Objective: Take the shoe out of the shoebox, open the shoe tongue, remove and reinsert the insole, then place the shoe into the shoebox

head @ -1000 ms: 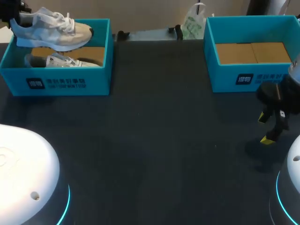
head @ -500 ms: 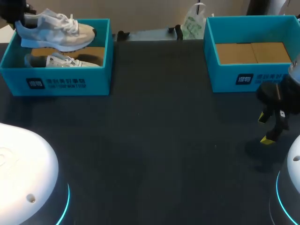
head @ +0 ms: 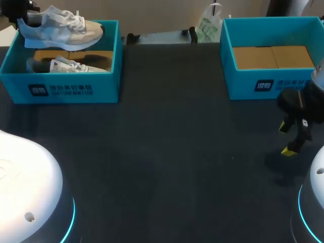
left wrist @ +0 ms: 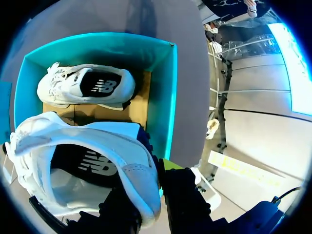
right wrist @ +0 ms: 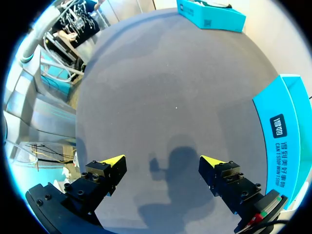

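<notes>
A white sneaker point(head: 61, 28) hangs over the left teal shoebox point(head: 66, 90), and my left gripper point(head: 17, 12) is shut on its heel. In the left wrist view the held sneaker point(left wrist: 87, 161) fills the space ahead of my left gripper point(left wrist: 153, 195), whose dark fingers clamp the heel collar from both sides. A second white sneaker point(head: 66, 66) stands upright inside that box point(left wrist: 168, 97), also seen below the held one point(left wrist: 87, 87). My right gripper point(head: 289, 137) stands open above bare table point(right wrist: 163, 163), in front of the right teal shoebox point(head: 263, 83).
The right shoebox holds only its cardboard floor point(head: 273, 56). A white and green plastic bag point(head: 208, 25) and small dark clips point(head: 132, 37) sit at the table's back edge. My arms' white bases point(head: 25, 187) flank the near edge.
The held sneaker has shifted a little above the left box and levelled out. The right arm has not moved.
</notes>
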Controlling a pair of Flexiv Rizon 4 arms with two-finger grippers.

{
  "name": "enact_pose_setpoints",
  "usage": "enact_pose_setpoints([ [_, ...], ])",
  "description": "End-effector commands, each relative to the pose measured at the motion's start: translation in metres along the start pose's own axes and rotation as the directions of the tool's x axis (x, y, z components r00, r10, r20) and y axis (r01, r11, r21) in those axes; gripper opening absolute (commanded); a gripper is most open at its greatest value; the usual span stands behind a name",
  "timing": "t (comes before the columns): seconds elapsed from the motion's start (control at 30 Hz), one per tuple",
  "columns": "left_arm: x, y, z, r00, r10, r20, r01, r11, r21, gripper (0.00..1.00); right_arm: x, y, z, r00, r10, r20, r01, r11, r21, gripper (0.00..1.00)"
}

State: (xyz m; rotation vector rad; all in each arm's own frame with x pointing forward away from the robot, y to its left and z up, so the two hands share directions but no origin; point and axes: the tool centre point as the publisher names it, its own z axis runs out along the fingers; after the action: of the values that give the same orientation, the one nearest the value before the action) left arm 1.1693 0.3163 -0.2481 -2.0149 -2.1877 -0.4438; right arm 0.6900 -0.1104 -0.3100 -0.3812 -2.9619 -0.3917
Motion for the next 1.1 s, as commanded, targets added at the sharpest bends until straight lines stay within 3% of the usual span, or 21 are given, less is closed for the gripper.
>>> enact_pose_setpoints([
  [0.03, -0.005, 0.009, 0.004, 1.000, 0.006, 0.000, -0.006, 1.000, 0.010, 0.00, 0.001, 0.000, 0.000, 1.000, 0.000, 0.001, 0.000, 1.000, 0.000, 1.00],
  [0.33, -0.014, 0.031, 0.020, 1.000, -0.011, -0.010, 0.011, 1.000, 0.011, 0.00, 0.001, 0.000, 0.000, 1.000, 0.000, 0.001, 0.000, 1.000, 0.000, 1.00],
  [1.1, -0.030, 0.020, 0.058, 1.000, 0.020, -0.007, -0.020, 1.000, 0.015, 0.00, 0.001, 0.000, 0.000, 1.000, 0.000, 0.001, 0.000, 1.000, 0.000, 1.00],
])
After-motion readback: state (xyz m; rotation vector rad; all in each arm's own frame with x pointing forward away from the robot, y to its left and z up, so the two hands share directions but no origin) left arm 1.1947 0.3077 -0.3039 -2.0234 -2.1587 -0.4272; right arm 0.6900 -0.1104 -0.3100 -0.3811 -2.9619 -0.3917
